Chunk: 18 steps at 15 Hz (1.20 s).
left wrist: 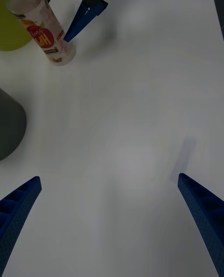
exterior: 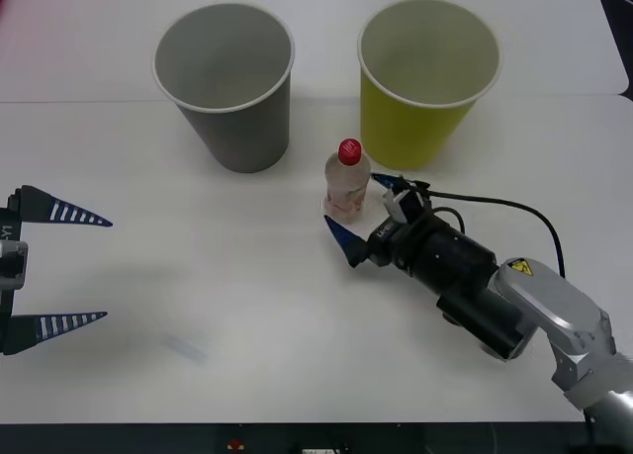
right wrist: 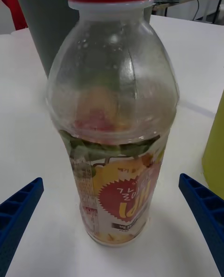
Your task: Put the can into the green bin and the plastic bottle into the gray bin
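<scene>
White table (exterior: pixel 247 355) holds gray bin (exterior: pixel 227 88) at back just left of centre, green bin (exterior: pixel 425 83) just right of centre. Plastic bottle (exterior: pixel 346 182) upright just near of them, between spread fingers of right gripper (exterior: pixel 358 214), untouched. Left gripper (exterior: pixel 74 268) spread wide, near left edge.

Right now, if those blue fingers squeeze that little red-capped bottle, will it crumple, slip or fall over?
The plastic bottle looks empty and clear-walled, so it is probably light and may dent a little. It stands upright, tall for its base, so an off-centre nudge could tip it. The right gripper is open with a finger on each side, which should help steady it.
</scene>
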### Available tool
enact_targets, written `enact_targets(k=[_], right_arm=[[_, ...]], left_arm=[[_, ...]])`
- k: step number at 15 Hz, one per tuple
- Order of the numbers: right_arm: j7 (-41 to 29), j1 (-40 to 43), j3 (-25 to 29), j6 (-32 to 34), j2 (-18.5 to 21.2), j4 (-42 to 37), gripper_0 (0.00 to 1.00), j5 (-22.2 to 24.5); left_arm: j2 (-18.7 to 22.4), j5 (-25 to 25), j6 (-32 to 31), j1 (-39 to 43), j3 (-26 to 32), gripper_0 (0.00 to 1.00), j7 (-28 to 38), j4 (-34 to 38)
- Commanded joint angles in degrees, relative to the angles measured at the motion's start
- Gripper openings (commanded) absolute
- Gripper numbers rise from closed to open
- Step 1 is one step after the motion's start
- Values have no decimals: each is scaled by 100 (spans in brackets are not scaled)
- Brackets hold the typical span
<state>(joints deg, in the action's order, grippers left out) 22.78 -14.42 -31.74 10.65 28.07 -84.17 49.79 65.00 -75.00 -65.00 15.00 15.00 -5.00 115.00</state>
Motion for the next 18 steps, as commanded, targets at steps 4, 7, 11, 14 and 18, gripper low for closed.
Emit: enact_targets(k=[4,7,11,14,18], right_arm=[[34,-465,1,-46,-426,595,100,136],[34,-535,-8,-107,-478,656,100,215],[25,-535,-34,-125,-478,656,0,250],[7,-535,-34,-98,-470,656,0,250],[-63,-562,10,95,-408,656,0,215]], left_arm=[[0,0,0,0,0,100,0,0],[0,0,0,0,0,100,0,0],[0,0,0,0,0,100,0,0],[0,0,0,0,0,100,0,0],[0,0,0,0,0,100,0,0]])
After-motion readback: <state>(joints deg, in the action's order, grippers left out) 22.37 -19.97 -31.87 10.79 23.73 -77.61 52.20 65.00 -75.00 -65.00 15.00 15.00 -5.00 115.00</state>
